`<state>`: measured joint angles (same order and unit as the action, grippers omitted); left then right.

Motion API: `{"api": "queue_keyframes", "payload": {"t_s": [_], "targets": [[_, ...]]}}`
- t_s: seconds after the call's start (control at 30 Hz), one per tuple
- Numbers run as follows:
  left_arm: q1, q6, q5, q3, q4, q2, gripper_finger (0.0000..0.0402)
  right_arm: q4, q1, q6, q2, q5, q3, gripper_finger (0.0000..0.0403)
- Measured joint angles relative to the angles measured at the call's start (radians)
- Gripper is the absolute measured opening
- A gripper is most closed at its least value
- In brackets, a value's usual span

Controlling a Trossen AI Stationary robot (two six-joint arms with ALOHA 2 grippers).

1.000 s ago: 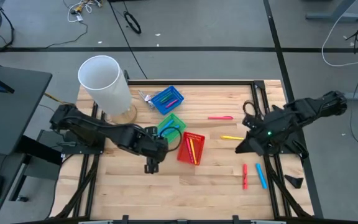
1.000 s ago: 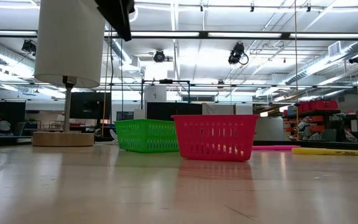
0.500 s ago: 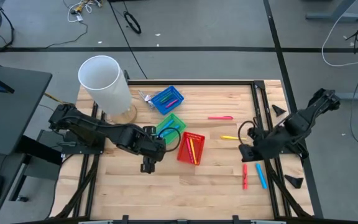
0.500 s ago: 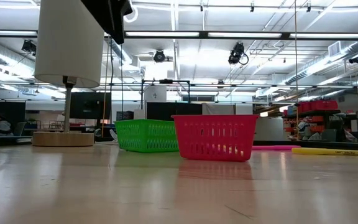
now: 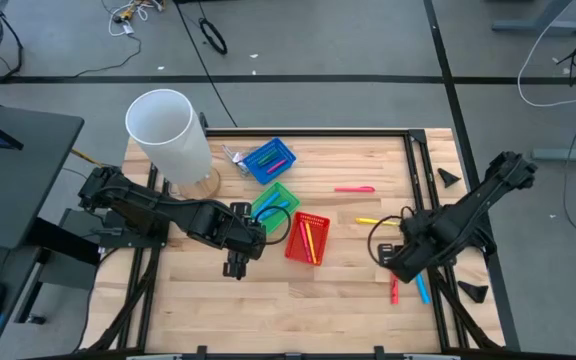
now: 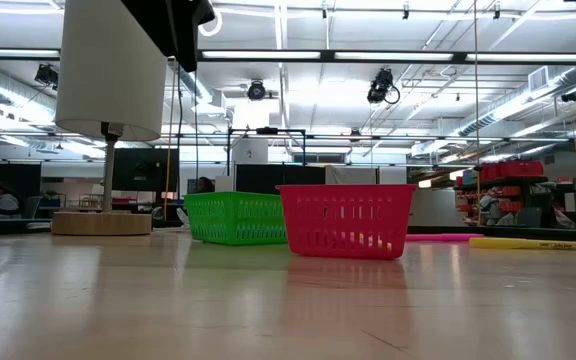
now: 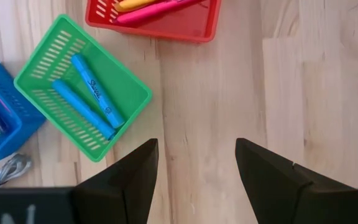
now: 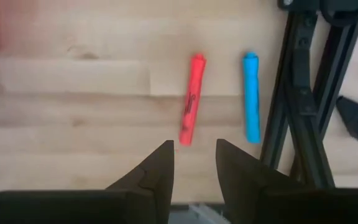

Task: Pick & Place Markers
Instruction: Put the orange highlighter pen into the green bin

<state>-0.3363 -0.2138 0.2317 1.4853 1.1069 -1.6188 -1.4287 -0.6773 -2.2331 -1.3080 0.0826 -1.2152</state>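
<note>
Since a second ago the right gripper (image 8: 193, 163) has swung down from beside the yellow marker (image 5: 372, 221) to hover over the red marker (image 8: 191, 99) and blue marker (image 8: 251, 96) lying side by side near the wooden worktop's (image 5: 348, 290) right edge, its fingers (image 8: 154, 168) parted and empty. Left gripper (image 7: 195, 171), fingers spread and holding nothing, hangs just beside the green mesh basket (image 7: 79, 87) containing two blue markers (image 7: 95, 87) and the red mesh basket (image 5: 307, 238). One pink marker (image 5: 354, 189) lies apart.
</note>
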Motion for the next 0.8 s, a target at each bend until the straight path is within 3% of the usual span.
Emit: {"api": "queue_keyframes", "payload": {"t_s": [0.3,0.5,0.63,0.8], "targets": [[0.01,0.017,0.026,0.0,0.005,0.0,0.0222,0.012,0.01,0.002,-0.232,0.062,0.0,0.0121],[0.01,0.03,0.011,0.0,0.006,0.0,0.0222,0.039,0.012,0.028,-0.304,0.097,0.016,0.0121],[0.01,0.03,0.008,0.0,0.006,0.0,0.0222,0.201,0.024,0.012,-0.286,0.122,0.122,0.0129],[0.007,0.04,0.006,0.0,0.008,0.0,0.0222,0.414,0.026,-0.01,-0.284,0.175,0.251,0.0176]]}}
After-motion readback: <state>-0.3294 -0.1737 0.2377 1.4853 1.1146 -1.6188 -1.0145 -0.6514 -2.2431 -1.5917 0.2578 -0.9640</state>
